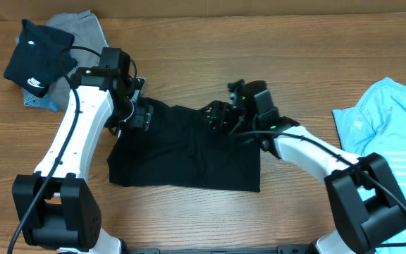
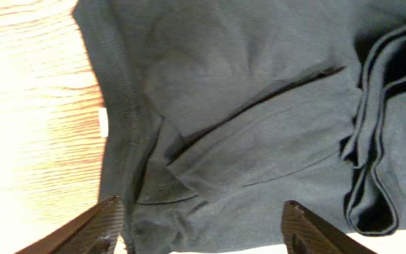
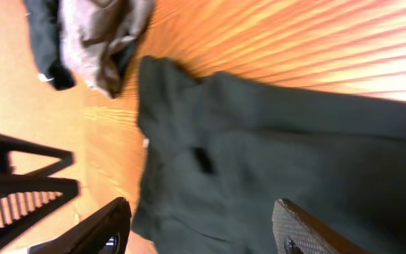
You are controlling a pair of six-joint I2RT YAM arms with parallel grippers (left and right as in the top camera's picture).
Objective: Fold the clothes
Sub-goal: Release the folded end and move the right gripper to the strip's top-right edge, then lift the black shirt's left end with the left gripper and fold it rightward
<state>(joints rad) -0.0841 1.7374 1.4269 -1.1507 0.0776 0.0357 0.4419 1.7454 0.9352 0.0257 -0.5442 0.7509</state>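
Right now the clothes point(image 1: 182, 152) lie as a folded black slab mid-counter point(image 1: 294, 56), long axis running left to right, just below both arms. My left gripper point(image 1: 143, 115) hangs over the slab's far-left corner and my right gripper point(image 1: 216, 117) over the far edge near the middle. Both gape wide and grip nothing. The left arm is nearer the left end. No containers in view.

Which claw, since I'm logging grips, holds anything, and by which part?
Nothing is held: the left claw and right claw both stand open over the black T-shirt.
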